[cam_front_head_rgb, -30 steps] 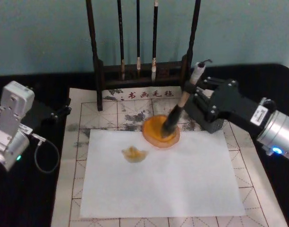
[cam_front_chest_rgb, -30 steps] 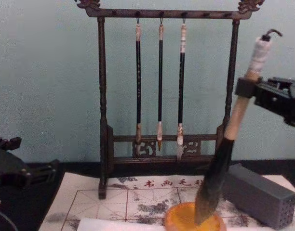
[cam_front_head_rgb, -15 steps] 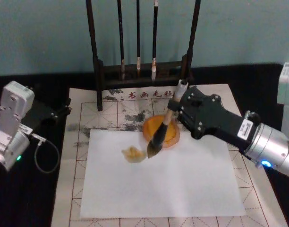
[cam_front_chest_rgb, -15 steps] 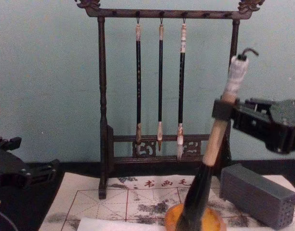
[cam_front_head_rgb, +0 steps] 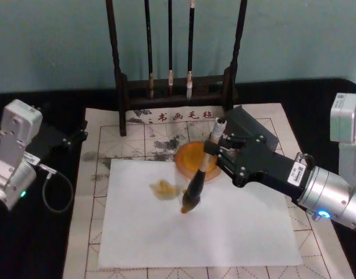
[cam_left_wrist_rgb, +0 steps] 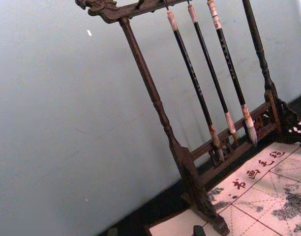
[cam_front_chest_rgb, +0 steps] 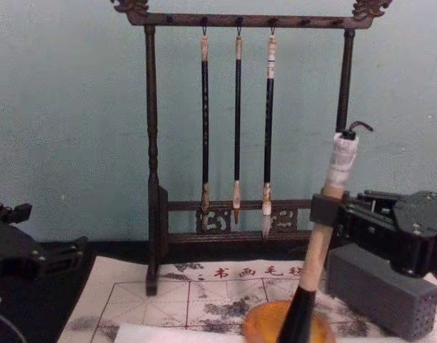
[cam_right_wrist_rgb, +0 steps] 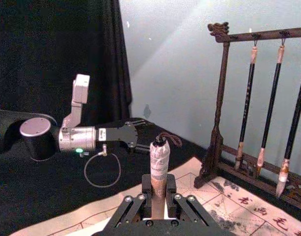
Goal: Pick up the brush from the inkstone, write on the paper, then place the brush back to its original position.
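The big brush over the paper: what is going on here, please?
The right gripper holds the brush by its tan handle, tilted, its tuft down at the white paper, just in front of the orange inkstone. Whether the tip touches the paper I cannot tell. The left gripper rests parked at the left side.

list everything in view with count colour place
brush: 1, tan and black, tip over the paper
inkstone: 1, orange, at paper's far edge
paper: 1, white, on the mat
mat: 1, pale gridded, under the paper
rack: 1, dark wood, behind the mat
thin brushes: 3, black, hanging on the rack
block: 1, grey, right of the inkstone
paint mark: 1, yellowish, on the paper
right gripper: 1, black, shut on the brush
left gripper: 1, black, left of the mat
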Action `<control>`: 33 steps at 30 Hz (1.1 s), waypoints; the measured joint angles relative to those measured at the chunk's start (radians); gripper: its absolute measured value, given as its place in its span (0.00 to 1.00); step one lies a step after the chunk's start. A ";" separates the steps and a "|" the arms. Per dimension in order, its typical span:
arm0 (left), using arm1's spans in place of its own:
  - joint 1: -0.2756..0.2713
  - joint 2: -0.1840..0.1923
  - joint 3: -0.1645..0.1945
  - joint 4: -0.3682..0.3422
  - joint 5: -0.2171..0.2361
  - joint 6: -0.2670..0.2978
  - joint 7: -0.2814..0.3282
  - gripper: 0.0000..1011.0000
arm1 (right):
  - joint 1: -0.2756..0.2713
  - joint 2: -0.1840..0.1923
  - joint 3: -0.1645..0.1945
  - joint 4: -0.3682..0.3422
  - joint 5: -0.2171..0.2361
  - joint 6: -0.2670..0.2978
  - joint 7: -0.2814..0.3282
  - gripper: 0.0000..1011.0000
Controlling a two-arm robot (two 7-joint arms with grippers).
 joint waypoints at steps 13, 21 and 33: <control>0.000 0.000 0.000 0.000 0.000 0.000 0.000 0.99 | -0.023 0.023 0.024 -0.011 0.000 -0.003 -0.016 0.18; 0.000 0.000 0.000 0.000 0.000 0.000 0.000 0.99 | -0.055 0.046 0.053 -0.034 0.003 -0.007 -0.028 0.18; 0.000 0.000 0.000 0.000 0.000 0.000 0.000 0.99 | -0.094 0.068 0.103 -0.056 0.006 -0.017 -0.046 0.18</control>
